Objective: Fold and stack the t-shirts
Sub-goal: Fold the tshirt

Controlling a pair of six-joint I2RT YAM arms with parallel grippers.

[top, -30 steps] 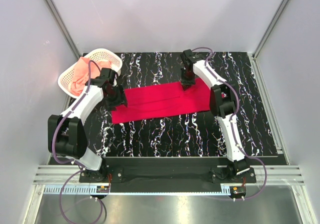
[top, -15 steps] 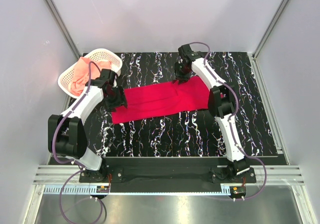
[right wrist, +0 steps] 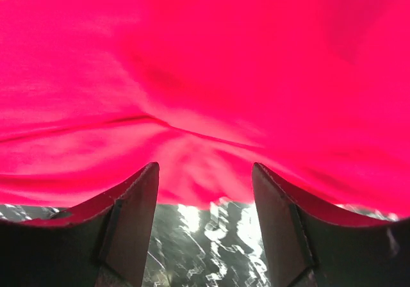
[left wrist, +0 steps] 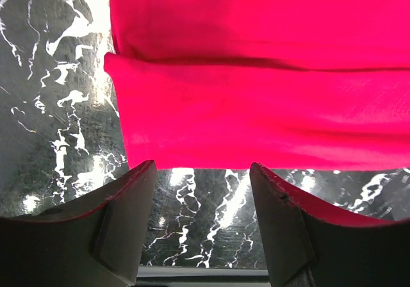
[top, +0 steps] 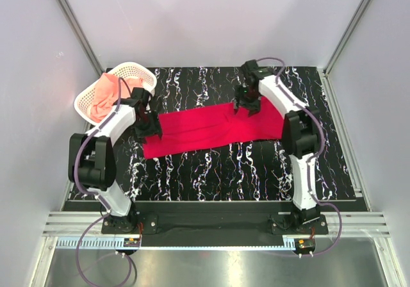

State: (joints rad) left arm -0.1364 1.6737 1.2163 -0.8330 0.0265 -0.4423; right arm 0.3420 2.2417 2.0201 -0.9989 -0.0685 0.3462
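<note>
Right wrist: right claw [right wrist: 205, 178] wide open over red t-shirt [right wrist: 211, 69].

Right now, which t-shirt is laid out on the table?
The crimson red t-shirt, a flat strip; the salmon-pink t-shirt sits bunched in the white basket.

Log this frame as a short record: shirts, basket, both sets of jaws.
red shirt: long folded band, flat on the table
pink shirt: crumpled in the basket, not folded
basket: white, far left corner
left jaws: open, empty, at the red shirt's left end
right jaws: open, empty, over its far edge toward the right end
stack: not started
</note>
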